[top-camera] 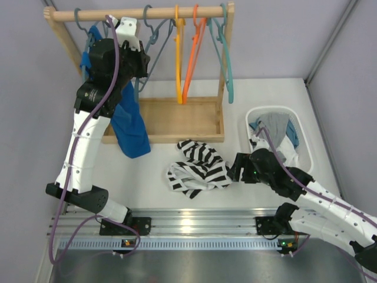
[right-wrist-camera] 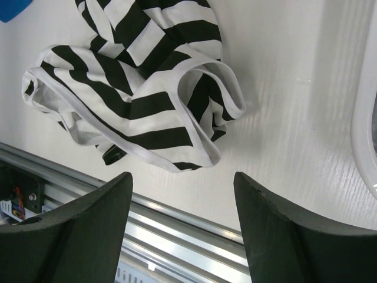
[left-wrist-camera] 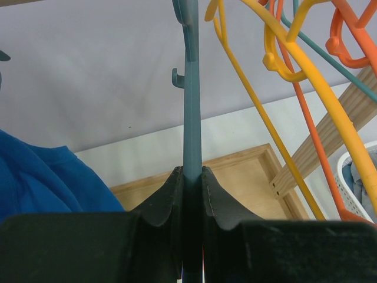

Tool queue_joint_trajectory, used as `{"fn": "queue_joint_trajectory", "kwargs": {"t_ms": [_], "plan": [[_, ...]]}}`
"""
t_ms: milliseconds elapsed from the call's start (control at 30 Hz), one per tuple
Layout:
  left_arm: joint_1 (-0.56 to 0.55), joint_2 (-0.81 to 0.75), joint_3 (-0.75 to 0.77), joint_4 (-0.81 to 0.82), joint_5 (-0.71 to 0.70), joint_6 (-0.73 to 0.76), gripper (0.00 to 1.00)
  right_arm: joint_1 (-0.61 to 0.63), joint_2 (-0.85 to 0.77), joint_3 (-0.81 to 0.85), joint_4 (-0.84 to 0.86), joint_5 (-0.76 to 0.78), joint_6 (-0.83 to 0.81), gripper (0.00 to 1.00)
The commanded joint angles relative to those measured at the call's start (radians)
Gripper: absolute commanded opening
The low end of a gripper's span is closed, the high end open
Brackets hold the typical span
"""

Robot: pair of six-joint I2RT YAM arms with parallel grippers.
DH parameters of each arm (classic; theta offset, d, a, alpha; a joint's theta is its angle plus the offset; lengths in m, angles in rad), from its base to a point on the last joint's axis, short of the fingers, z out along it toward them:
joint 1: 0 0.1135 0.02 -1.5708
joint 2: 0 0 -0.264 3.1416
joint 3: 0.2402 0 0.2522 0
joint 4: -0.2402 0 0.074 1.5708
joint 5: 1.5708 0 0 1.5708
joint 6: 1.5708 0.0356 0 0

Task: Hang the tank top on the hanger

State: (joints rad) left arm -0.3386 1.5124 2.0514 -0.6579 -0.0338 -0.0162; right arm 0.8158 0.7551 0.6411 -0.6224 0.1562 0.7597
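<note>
The black-and-white striped tank top [top-camera: 197, 168] lies crumpled on the white table in front of the wooden rack; the right wrist view shows it [right-wrist-camera: 141, 88] with its white-edged straps. My right gripper [top-camera: 234, 168] is open and empty, just right of the top, and low over the table [right-wrist-camera: 182, 177]. My left gripper [top-camera: 138, 62] is raised at the rack and shut on the slate blue-grey hanger [top-camera: 158, 44], whose hook is on the rail. In the left wrist view the hanger's bar [left-wrist-camera: 192, 118] runs straight up from between the closed jaws [left-wrist-camera: 192, 177].
The wooden rack [top-camera: 135, 12] also holds a yellow hanger [top-camera: 178, 59], an orange hanger [top-camera: 191, 59], teal hangers [top-camera: 227, 65] and a plain blue top [top-camera: 129, 127]. Its wooden base tray [top-camera: 177, 118] lies behind the tank top. A white basket [top-camera: 303, 127] with clothes stands on the right.
</note>
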Motion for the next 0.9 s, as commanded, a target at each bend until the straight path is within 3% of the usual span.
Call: {"fn": "queue_joint_trajectory", "kwargs": {"t_ms": [0, 400, 867], "plan": [[-0.004, -0.021, 0.015, 0.066, -0.054, -0.021, 0.0, 0.006, 0.003, 0.002, 0.006, 0.0, -0.016, 0.7], [-0.005, -0.041, 0.027, 0.126, -0.069, -0.016, 0.0, 0.005, 0.026, -0.004, 0.024, -0.007, -0.02, 0.7], [-0.007, -0.112, -0.066, 0.185, -0.063, -0.014, 0.0, 0.005, 0.033, -0.021, 0.036, -0.014, -0.025, 0.7]]}}
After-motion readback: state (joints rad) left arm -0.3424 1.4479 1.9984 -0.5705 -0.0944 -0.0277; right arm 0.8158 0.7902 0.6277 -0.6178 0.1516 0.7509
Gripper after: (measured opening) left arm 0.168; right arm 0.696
